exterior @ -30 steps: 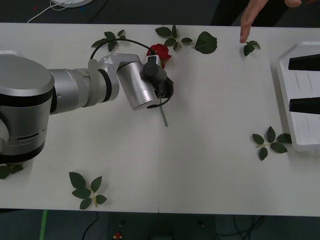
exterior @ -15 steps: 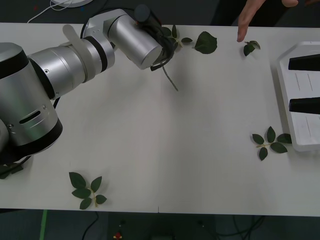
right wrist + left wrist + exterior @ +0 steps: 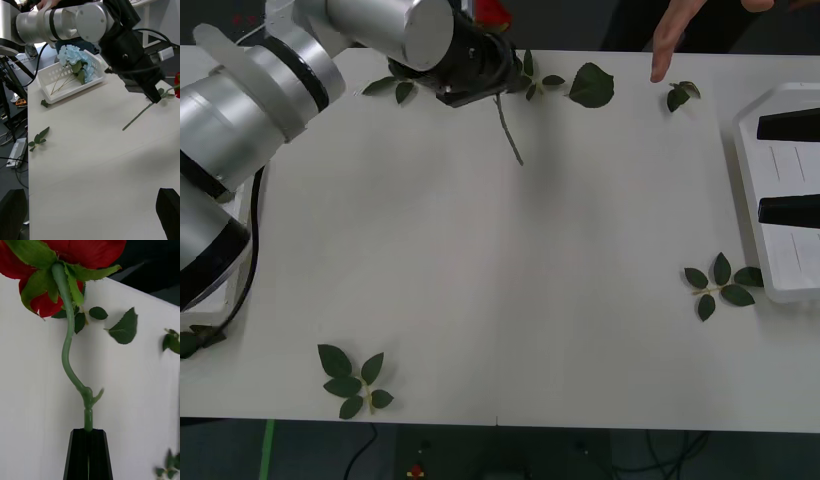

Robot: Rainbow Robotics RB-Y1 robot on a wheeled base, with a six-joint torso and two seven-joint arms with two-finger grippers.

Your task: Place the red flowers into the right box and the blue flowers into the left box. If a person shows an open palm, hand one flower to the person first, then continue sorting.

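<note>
My left gripper (image 3: pixel 480 62) is raised over the table's far edge, shut on the stem of a red flower (image 3: pixel 493 12). The stem's lower end hangs down toward the table. In the left wrist view the black fingers (image 3: pixel 89 435) pinch the green stem below the red flower (image 3: pixel 71 255). The right wrist view has the left gripper (image 3: pixel 150 90) and the red flower (image 3: pixel 176 80) at the far side. Blue flowers (image 3: pixel 75 56) lie in the left box (image 3: pixel 71 88). My right gripper (image 3: pixel 90 210) is open and empty, hovering over the right box (image 3: pixel 780 290). A person's hand (image 3: pixel 670 35) reaches over the far edge.
Loose green leaf sprigs lie on the white table: one near the front left (image 3: pixel 352 380), one beside the right box (image 3: pixel 720 280), and several along the far edge (image 3: pixel 590 85). A single sprig (image 3: pixel 37 138) lies near the table's edge in the right wrist view.
My left arm has lifted the red flower off the table and carried it up toward the far edge. The person's hand has stayed at the far edge.
</note>
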